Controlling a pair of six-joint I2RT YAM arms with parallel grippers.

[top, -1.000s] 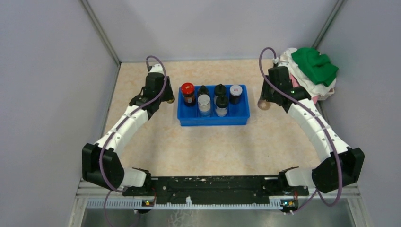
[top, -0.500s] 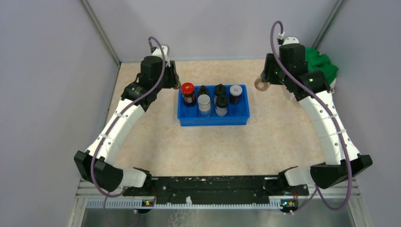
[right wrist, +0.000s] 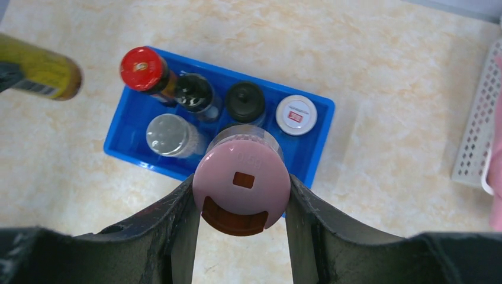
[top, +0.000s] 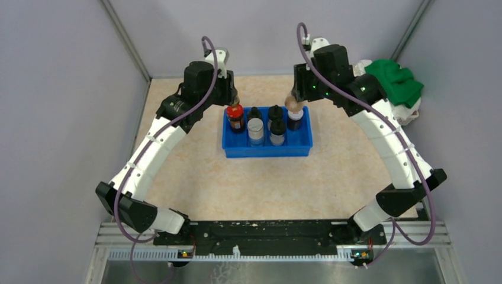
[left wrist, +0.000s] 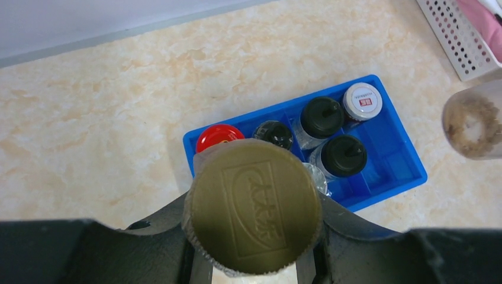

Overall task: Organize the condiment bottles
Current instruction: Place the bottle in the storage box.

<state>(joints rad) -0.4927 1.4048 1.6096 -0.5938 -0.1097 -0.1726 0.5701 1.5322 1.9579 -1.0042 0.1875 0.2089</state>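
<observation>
While the left claw clenches a gold-capped bottle over the blue tray's 10 o'clock corner and the right claw a pink-capped jar at 2 o'clock, each probably needs lowering into a free slot.

Lab: grey-walled booth, arm rig

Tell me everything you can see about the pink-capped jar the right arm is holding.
The pink-capped jar is small and round, with a clear body and brownish grainy contents. Its flat pink cap bears a small brown rectangle and a reddish-brown crescent at one edge. The right gripper holds it, jaws pressing on opposite sides near the cap. It hangs in the air, cap up, over the right end of the tray, touching nothing else.
</observation>
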